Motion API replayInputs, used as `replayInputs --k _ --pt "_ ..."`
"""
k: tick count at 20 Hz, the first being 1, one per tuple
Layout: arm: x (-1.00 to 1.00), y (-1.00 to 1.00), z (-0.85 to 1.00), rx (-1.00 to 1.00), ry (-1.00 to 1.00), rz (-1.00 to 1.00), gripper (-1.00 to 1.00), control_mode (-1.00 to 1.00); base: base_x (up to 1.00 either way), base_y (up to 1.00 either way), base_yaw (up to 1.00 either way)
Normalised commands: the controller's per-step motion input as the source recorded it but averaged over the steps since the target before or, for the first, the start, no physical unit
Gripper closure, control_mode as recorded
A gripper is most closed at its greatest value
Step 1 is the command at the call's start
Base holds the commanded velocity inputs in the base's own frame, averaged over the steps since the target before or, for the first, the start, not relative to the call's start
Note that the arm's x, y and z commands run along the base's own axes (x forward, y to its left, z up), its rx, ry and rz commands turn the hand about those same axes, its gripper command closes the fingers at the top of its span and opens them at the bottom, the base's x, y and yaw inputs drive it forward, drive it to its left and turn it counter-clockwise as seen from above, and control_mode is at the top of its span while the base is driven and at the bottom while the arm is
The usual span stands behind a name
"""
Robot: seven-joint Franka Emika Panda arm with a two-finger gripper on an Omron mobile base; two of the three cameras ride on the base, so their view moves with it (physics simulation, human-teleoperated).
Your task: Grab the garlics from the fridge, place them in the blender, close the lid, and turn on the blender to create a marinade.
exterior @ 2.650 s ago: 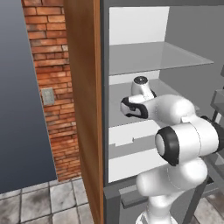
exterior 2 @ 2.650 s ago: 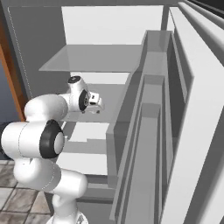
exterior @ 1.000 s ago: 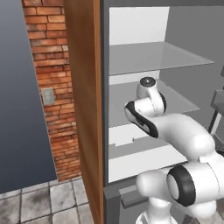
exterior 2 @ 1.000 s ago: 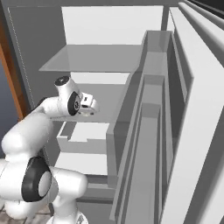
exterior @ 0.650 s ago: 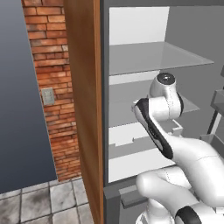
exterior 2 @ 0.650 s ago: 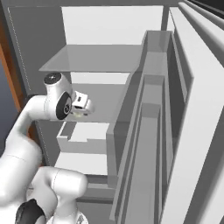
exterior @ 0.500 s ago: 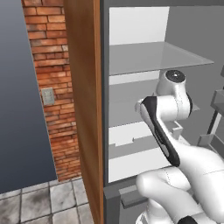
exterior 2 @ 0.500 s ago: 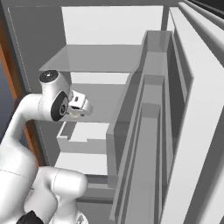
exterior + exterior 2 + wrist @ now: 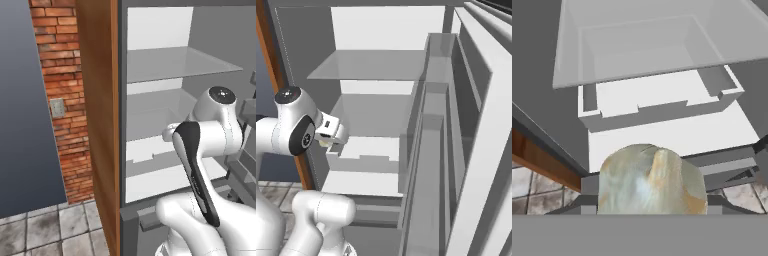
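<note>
A cream-white garlic (image 9: 651, 179) sits between the jaws of my gripper (image 9: 330, 142), which is shut on it. In the right base view the garlic (image 9: 323, 143) shows as a small pale lump under the hand, in front of the open fridge (image 9: 371, 67) at the height of its middle shelf. The hand looks down at the fridge's (image 9: 662, 125) white lower shelf and drawer front. In the left base view my arm's white elbow stands before the fridge (image 9: 160, 65) opening. The blender and the lid are out of view.
The fridge door (image 9: 476, 125) with its grey bins stands open at the right. A wood-brown side panel (image 9: 97, 125) bounds the fridge on the left, with a brick wall (image 9: 57, 90) beyond it. Grey floor tiles (image 9: 45, 230) lie below.
The arm has drawn back from inside the fridge with the garlic held. The hand has moved left in the right base view, and the elbow has swung right and down in the left base view.
</note>
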Motion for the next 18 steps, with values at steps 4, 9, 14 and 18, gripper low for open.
replayInputs --k 4,9,14,18 --pt "0.0 0.0 0.0 0.0 0.0 0.0 1.0 1.0 -1.0 0.72 -0.17" --pt "0.0 0.0 0.0 0.0 0.0 0.0 1.0 1.0 -1.0 0.49 -0.63" --pt "0.0 0.0 0.0 0.0 0.0 0.0 1.0 1.0 -0.92 0.21 -0.8" --pt "0.0 0.0 0.0 0.0 0.0 0.0 1.0 1.0 -0.36 -0.04 -0.83"
